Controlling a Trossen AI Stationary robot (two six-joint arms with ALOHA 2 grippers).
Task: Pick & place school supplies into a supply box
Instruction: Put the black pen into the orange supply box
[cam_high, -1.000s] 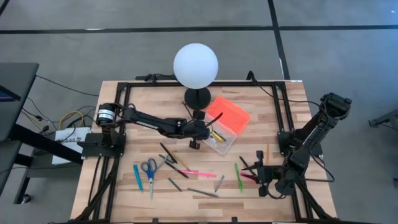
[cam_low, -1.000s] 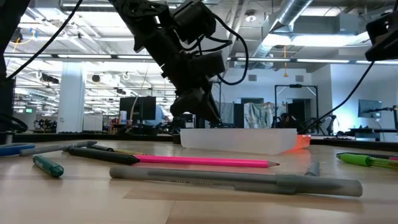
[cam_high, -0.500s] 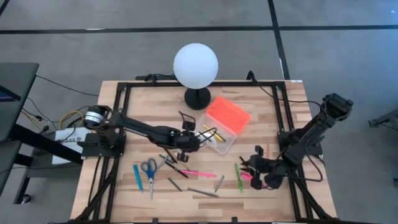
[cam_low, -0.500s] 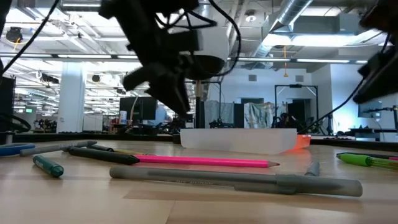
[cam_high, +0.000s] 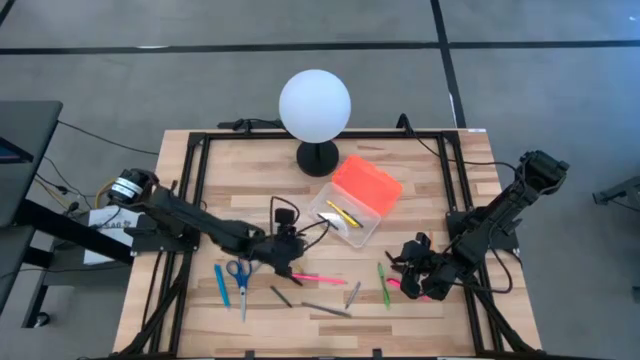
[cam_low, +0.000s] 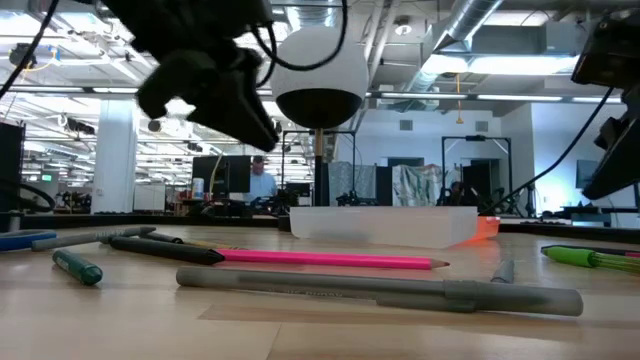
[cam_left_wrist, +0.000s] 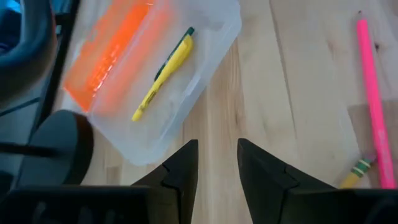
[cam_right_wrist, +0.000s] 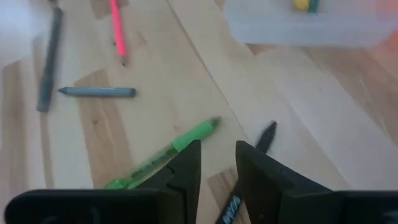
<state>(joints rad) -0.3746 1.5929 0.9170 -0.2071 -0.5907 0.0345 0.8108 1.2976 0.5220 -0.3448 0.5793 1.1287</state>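
The supply box (cam_high: 348, 212) is a clear case on the table's far middle, its orange lid (cam_high: 368, 183) open behind it and a yellow pen (cam_left_wrist: 163, 74) lying inside. Loose school supplies lie on the near half: blue scissors (cam_high: 240, 272), a pink pencil (cam_high: 315, 278), a green pen (cam_right_wrist: 168, 152) and grey pens (cam_high: 325, 310). My left gripper (cam_left_wrist: 217, 163) hovers open left of the box, above bare wood beside the pink pencil's eraser end (cam_left_wrist: 359, 168). My right gripper (cam_right_wrist: 217, 167) stands open at the near right, just short of the green pen, nothing between its fingers.
A white globe lamp (cam_high: 315, 105) on a black base stands behind the box at the far middle. Black frame rails run along the table's left and right sides. A black pen (cam_right_wrist: 266, 137) lies ahead of the right gripper. There is bare wood between the box and the pens.
My left gripper has drawn away from the box toward the table's near left, coming over the loose pens, and has rolled a little. My right gripper has rolled about its wrist and shifted slightly toward the green pen. The supplies lie as before.
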